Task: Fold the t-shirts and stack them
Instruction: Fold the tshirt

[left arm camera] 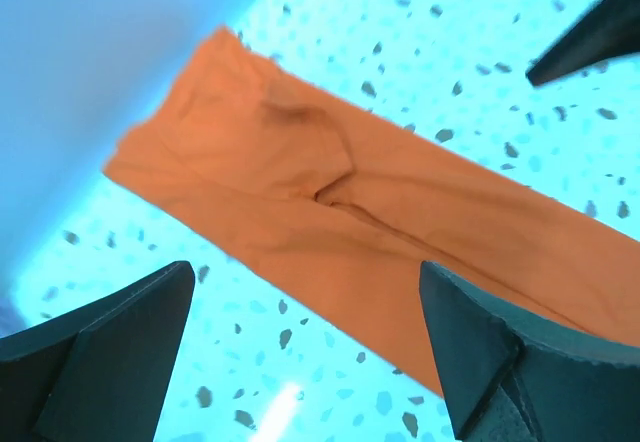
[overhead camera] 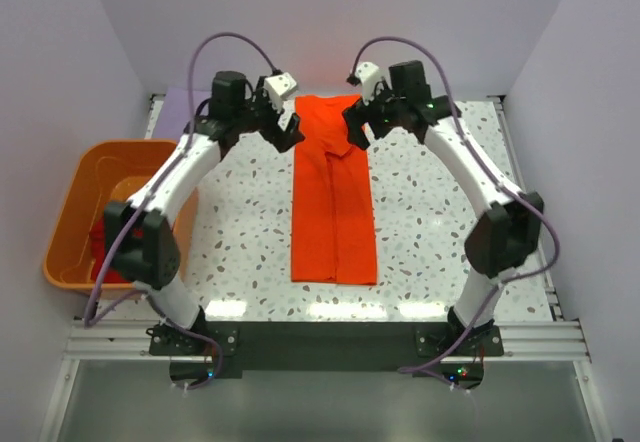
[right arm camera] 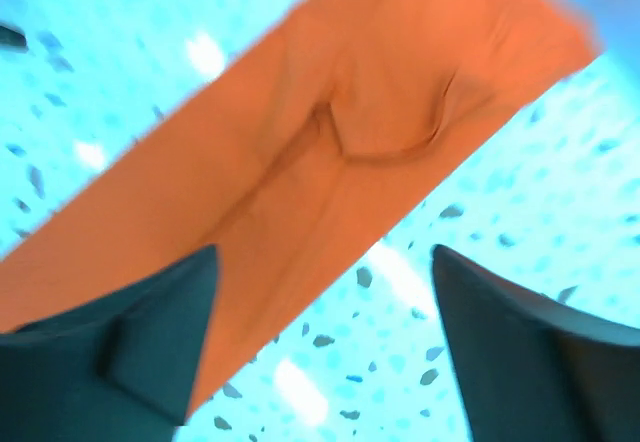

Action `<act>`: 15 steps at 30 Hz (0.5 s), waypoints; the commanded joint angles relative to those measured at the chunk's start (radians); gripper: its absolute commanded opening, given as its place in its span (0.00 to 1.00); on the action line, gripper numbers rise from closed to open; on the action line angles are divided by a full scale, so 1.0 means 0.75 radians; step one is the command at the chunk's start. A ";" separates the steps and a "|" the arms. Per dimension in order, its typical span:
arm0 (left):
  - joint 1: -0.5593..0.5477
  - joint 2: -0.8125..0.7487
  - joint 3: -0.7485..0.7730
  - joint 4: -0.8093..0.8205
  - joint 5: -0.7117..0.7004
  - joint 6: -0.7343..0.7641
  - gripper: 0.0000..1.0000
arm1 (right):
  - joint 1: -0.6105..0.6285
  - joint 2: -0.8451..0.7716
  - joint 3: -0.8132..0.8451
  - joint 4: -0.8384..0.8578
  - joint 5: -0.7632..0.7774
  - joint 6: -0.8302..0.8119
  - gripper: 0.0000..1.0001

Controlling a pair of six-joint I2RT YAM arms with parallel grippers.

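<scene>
Top external: orange t-shirt folded into a long strip, flat on mid-table, running near to far.
Table is white speckled stone-look, with pale walls on three sides. Orange tub sits by the left edge with the darker red t-shirt inside; the lavender t-shirt is at the far-left corner. Left gripper and right gripper hover over the strip's far end, jaws spread, nothing held.

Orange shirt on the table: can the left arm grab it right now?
Probably yes. The left arm hangs above the far end of the orange shirt, jaws open, and nothing sits between them.
</scene>
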 commanded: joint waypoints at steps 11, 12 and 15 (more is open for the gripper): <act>-0.055 -0.851 -0.893 -0.162 0.431 0.676 1.00 | 0.070 -0.786 -0.773 -0.301 -0.402 -0.783 0.98; -0.073 -0.916 -0.961 -0.162 0.421 0.727 1.00 | 0.111 -0.822 -0.925 -0.281 -0.386 -0.822 0.98; -0.226 -1.016 -1.202 -0.081 0.296 0.775 0.95 | 0.247 -0.953 -1.214 -0.130 -0.292 -0.847 0.94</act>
